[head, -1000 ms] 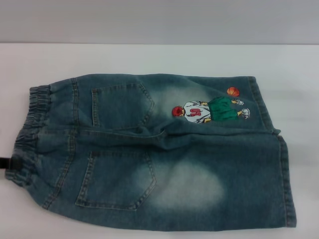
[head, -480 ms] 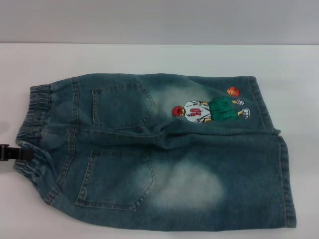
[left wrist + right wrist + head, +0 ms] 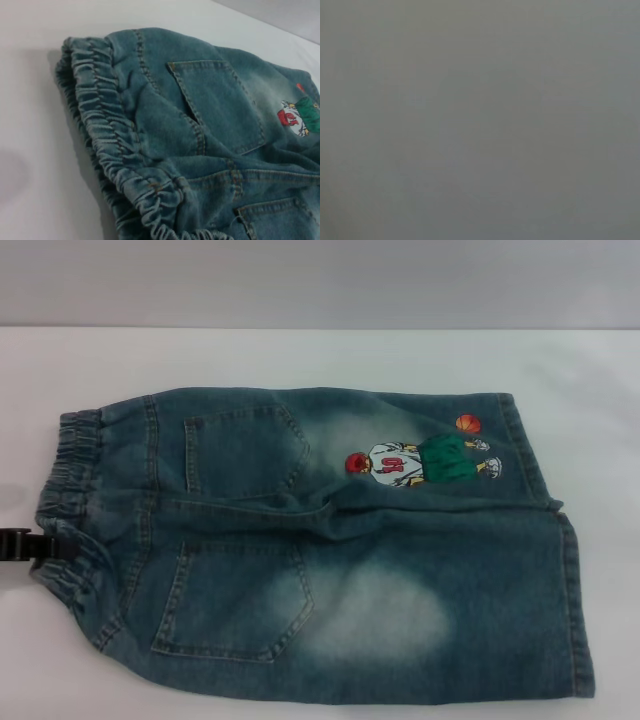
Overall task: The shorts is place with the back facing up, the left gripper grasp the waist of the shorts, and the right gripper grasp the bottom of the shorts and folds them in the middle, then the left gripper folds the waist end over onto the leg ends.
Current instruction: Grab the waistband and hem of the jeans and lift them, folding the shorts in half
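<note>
Your left gripper (image 3: 50, 545) shows only as a slim black piece coming in from the 9 o'clock edge of the head view, its tip right at the waist of the shorts (image 3: 65, 505). Its jaws are closed on the fabric; the tip meets the gathered band, and the rest is cut off by the edge. Your left wrist view shows no fingers, only cloth up close: the ruffled elastic band (image 3: 107, 140) bunched and folded in thick ridges, with bare white table (image 3: 30, 125) beside it.

Your right gripper is nowhere in the head view, and its wrist view gives you nothing but flat grey.

You have the shorts (image 3: 330, 560) lying flat on the white table (image 3: 320, 355), back side up, filling most of the head view. The waist points to 9 o'clock and the bottom of the shorts (image 3: 570, 580) to 3 o'clock, where the two stitched leg hems lie straight. Both back patch pockets show: one (image 3: 245, 450) toward 11 o'clock, the other (image 3: 235, 600) toward 7 o'clock. The embroidered basketball player (image 3: 415, 462) sits on the far leg, toward 1 o'clock, with the orange ball (image 3: 466, 423) just beside it. A crease runs along the middle seam between the two legs.
</note>
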Robot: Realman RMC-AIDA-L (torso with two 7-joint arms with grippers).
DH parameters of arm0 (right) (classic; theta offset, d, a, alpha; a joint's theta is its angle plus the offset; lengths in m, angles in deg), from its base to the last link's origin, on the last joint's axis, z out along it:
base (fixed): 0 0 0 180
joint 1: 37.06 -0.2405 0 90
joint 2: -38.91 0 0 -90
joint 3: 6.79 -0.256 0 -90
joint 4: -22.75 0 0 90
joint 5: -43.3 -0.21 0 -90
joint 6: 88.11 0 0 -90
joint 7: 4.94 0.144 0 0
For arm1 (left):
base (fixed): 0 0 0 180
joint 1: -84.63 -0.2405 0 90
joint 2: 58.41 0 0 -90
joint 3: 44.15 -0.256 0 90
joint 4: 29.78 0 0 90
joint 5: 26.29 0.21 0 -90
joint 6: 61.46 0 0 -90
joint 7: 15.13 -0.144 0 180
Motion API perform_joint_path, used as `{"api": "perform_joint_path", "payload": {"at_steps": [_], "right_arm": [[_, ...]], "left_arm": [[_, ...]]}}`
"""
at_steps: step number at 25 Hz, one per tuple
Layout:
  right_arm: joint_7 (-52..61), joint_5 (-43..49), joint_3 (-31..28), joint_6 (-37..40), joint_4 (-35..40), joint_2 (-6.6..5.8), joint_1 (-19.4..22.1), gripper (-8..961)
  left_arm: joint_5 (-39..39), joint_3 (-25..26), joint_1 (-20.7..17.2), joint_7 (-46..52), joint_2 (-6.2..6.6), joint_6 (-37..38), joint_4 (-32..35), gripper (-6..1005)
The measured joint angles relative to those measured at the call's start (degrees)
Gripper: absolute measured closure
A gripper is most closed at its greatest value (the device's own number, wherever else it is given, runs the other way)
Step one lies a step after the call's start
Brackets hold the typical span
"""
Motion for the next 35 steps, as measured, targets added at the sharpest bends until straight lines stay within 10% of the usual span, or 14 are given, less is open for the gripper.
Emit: {"api": "perform_joint_path", "payload": {"at_steps": [8, 35], "right_arm": [[4.95, 27.49, 2.00, 13.67, 3.44, -3.28, -10.22, 301], [-9.30, 64.77, 11.80, 27.52, 7.44, -2.57, -10.70, 301]], "left_arm": [[0.13, 0.07, 1.11, 0.48, -0.13, -0.35, -0.03, 956], [0.34, 0.03, 3.99, 1.74, -1.13, -3.29, -0.67, 956]]}}
